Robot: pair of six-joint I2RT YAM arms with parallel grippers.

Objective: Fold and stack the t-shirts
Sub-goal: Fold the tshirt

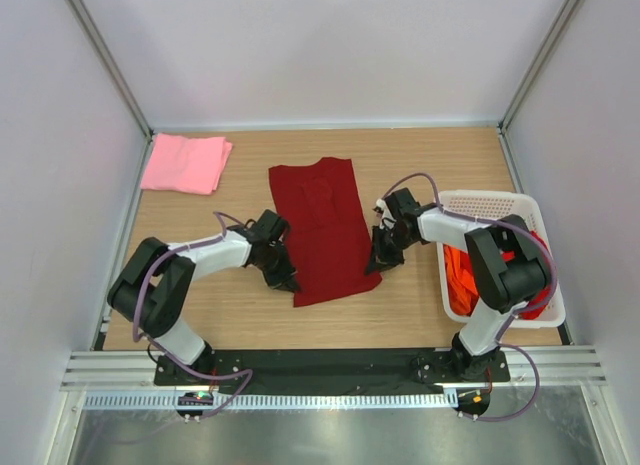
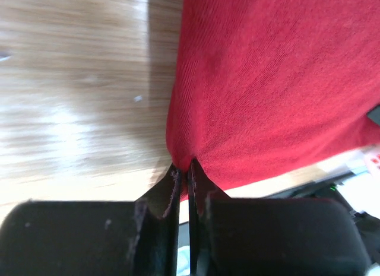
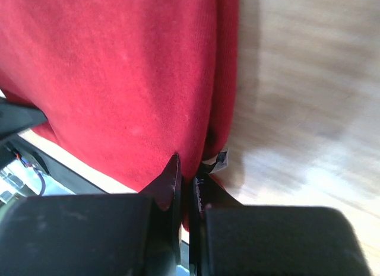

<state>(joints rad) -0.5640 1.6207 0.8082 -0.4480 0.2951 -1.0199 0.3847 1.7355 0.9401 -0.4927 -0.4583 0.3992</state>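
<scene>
The dark red t-shirt lies folded into a long strip in the middle of the wooden table. My left gripper is shut on its near left edge; the left wrist view shows the cloth pinched between the closed jaws. My right gripper is shut on its near right edge, with the cloth and a small label at the jaws. A folded light pink t-shirt lies at the far left. Orange and red shirts lie in the basket.
A white slotted basket stands at the right edge of the table. White walls with metal posts enclose the table on three sides. A metal rail runs along the near edge by the arm bases.
</scene>
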